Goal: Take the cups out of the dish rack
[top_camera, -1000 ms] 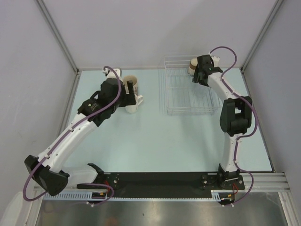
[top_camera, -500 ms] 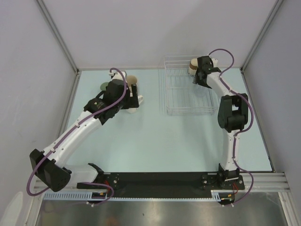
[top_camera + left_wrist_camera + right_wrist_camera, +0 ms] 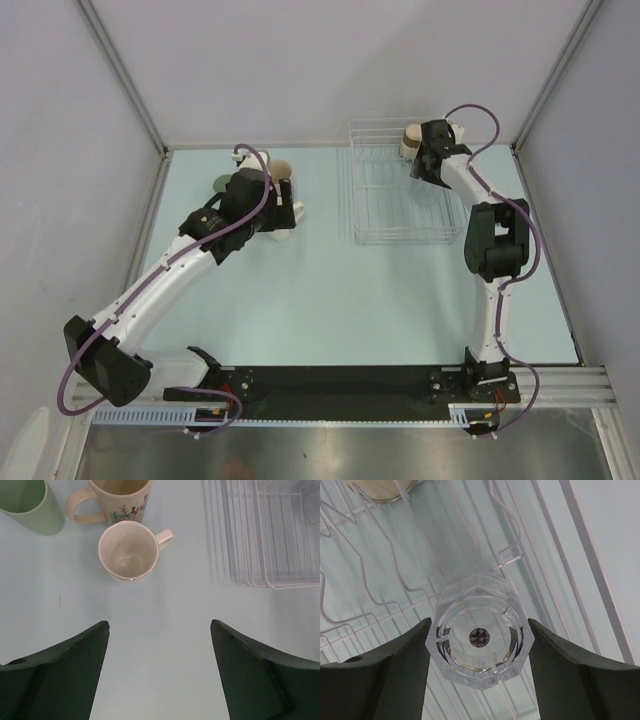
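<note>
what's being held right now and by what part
The right fingers pinch the clear faceted glass cup by its opposite sides; the left fingers hold nothing.

Overhead view far; wrist views close, downward; dish rack shared.

Table: pale blue top, flat, one small dark mark on its surface. Enclosure: plain grey walls at the back and both sides, joined by slim metal posts. Near edge: black base plate, slotted aluminium rail at its right end, grey metal sheet nearer still.
</note>
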